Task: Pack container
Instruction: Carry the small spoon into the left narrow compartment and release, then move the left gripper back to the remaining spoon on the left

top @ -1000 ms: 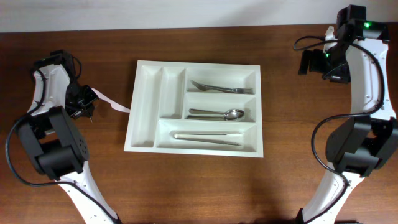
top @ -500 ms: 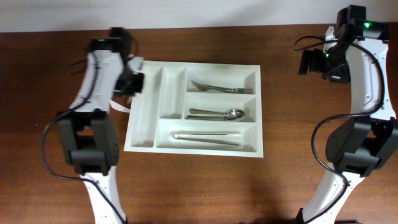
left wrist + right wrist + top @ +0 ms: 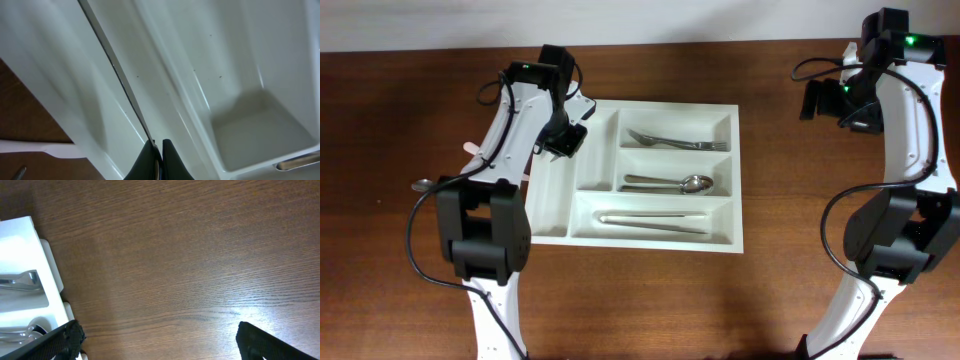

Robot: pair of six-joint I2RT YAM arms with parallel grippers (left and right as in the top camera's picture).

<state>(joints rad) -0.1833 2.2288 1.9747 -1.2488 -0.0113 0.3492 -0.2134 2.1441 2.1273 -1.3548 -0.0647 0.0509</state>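
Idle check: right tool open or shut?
Open. The right tool shows fingers far apart in its wrist view, only bare table between them.

Left pincer (image 3: 158, 152): the thin metal strip (image 3: 117, 75) clamped between its fingers runs off the top edge — type undeterminable. Right pincer (image 3: 160, 342): both fingers cut off by the bottom edge, only their ends showing.

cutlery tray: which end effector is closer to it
Left. The left end effector, gripping a thin metal utensil, is above the tray's left compartments; the right end effector is off to its right.
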